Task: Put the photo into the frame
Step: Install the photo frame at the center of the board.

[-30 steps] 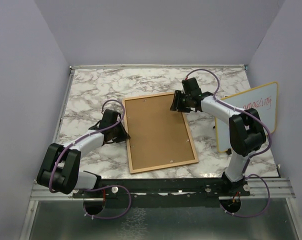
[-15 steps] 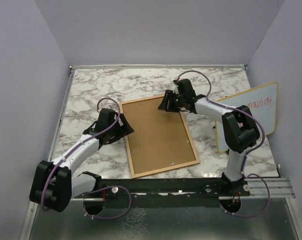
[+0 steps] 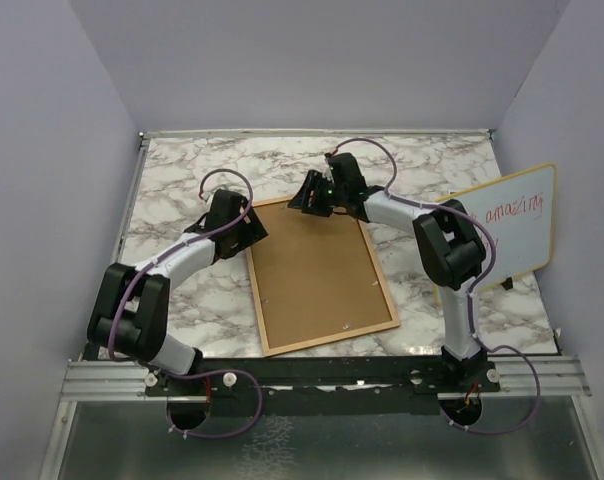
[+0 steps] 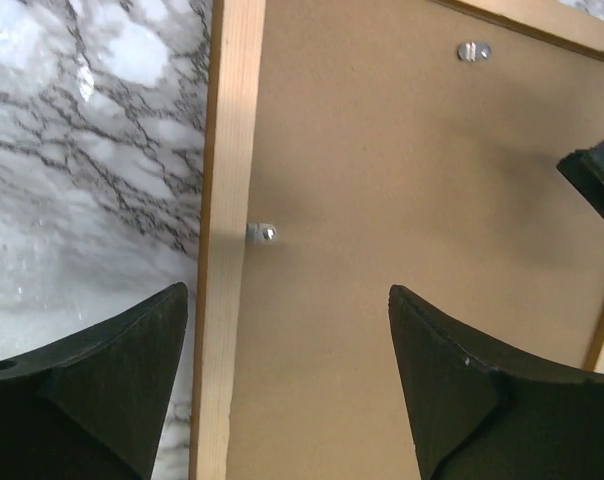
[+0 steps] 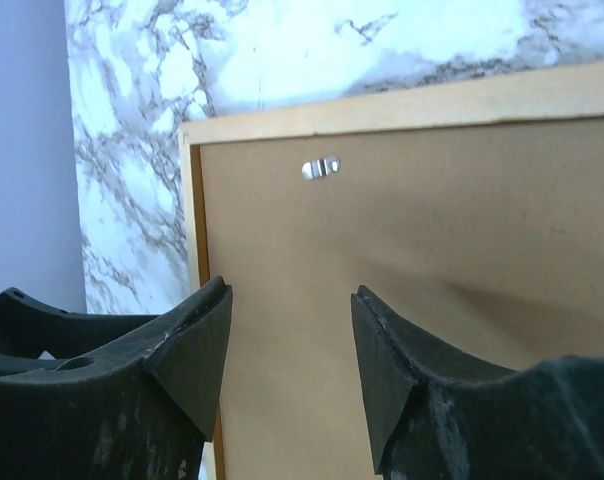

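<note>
The frame (image 3: 317,275) lies back-board up in the middle of the marble desk (image 3: 177,180), one long side toward the left arm, in about the same spot as a second ago. The left pincer (image 3: 244,230) was at the middle of the frame's left rim then; now it sits further along that rim, near the far left corner. Its fingers have spread wide. In the left wrist view one finger (image 4: 122,370) hangs over the marble and the other over the brown board, with the pale wooden rim and a small metal tab (image 4: 265,232) between them, and nothing pinched. The right pincer (image 3: 307,195) has travelled from the frame's far right corner leftward along the far rim. It now stands about halfway along that rim, fingers apart over the board with nothing between them, and a second metal tab (image 5: 322,167) shows just beyond its tips. The whiteboard (image 3: 512,225) with red writing stays at the right wall.
</note>
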You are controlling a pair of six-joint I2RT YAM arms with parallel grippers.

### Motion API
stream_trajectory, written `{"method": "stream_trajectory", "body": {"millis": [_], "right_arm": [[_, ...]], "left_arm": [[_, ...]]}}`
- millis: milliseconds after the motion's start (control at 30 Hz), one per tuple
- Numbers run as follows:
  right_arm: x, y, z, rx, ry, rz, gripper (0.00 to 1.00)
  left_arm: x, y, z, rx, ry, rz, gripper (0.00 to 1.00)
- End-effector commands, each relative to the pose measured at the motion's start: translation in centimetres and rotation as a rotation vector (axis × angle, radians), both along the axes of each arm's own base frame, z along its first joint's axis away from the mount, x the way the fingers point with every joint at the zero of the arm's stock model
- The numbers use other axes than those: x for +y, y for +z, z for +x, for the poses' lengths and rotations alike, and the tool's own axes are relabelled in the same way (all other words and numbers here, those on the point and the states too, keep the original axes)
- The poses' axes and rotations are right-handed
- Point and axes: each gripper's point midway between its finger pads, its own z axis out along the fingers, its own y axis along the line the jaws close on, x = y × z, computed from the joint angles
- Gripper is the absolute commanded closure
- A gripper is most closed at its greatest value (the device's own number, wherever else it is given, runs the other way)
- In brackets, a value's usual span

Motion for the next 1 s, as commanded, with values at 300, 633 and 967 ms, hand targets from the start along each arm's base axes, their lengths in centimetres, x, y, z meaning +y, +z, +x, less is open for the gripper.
{"method": "stream_trajectory", "body": {"millis": [300, 633, 967], "right_arm": [[3.9, -3.1, 2.1, 0.017, -0.005, 0.051, 0.47], [4.5, -5.3, 3.1, 0.009, 0.0, 0.032, 0.49], [5.2, -6.5, 3.2, 0.014, 0.009, 0.02, 0.5]], "left_arm": [[1.5, -4.2, 3.6, 0.095, 0.056, 0.017, 0.49], [1.8, -6.0, 2.3, 0.146, 0.043, 0.02, 0.72], [0.9, -7.3, 1.5, 0.186, 0.0, -0.015, 0.74]]}}
